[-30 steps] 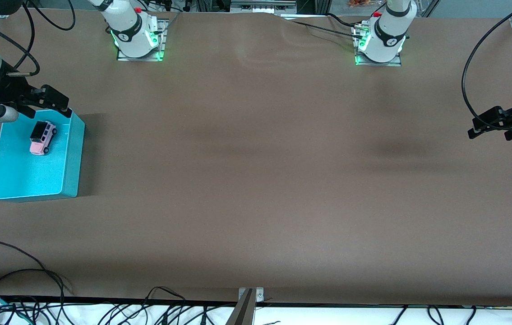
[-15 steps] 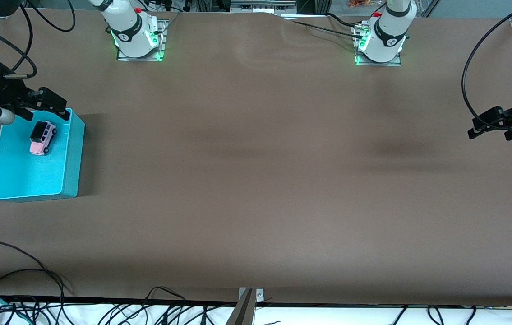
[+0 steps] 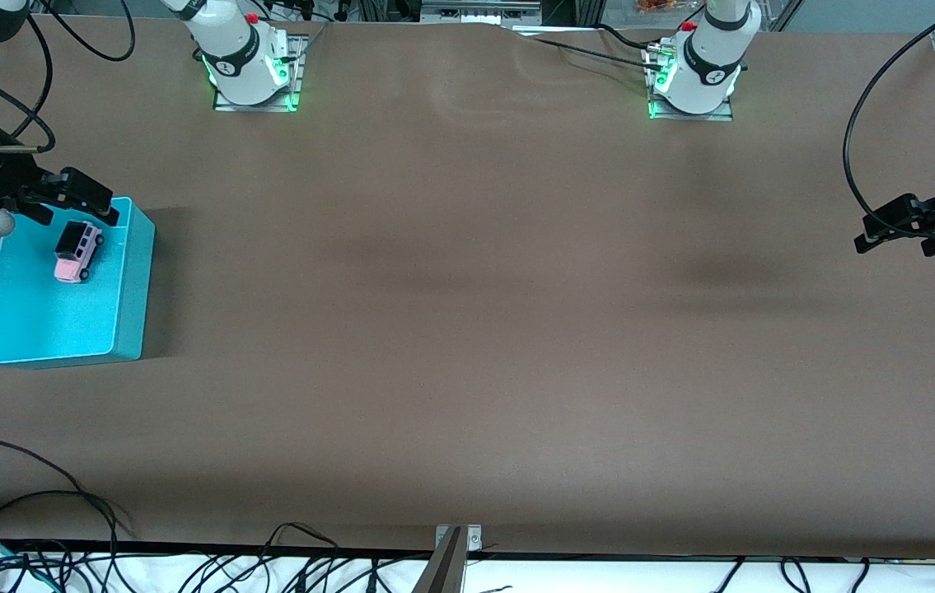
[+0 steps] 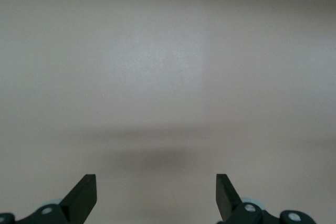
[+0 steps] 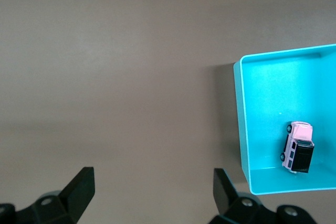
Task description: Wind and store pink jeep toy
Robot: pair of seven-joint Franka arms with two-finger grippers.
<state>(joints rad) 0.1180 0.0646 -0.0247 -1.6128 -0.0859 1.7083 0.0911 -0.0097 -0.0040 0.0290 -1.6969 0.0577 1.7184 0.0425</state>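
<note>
Brown table (image 3: 467, 329), turquoise bin (image 3: 39, 329) toward right arm's end

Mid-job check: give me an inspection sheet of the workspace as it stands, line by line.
Surface: brown table, bare across the middle.
Job's things: pink jeep toy on its wheels inside the turquoise bin, toward the right arm's end.
Clutter: nothing seen.
Grippers: right gripper open, empty, over the bin's edge farthest from the front camera; left gripper open, empty, waiting over the left arm's end.
Cables: black leads along the table's nearest edge.
Surroundings: arm bases lit green.
</note>
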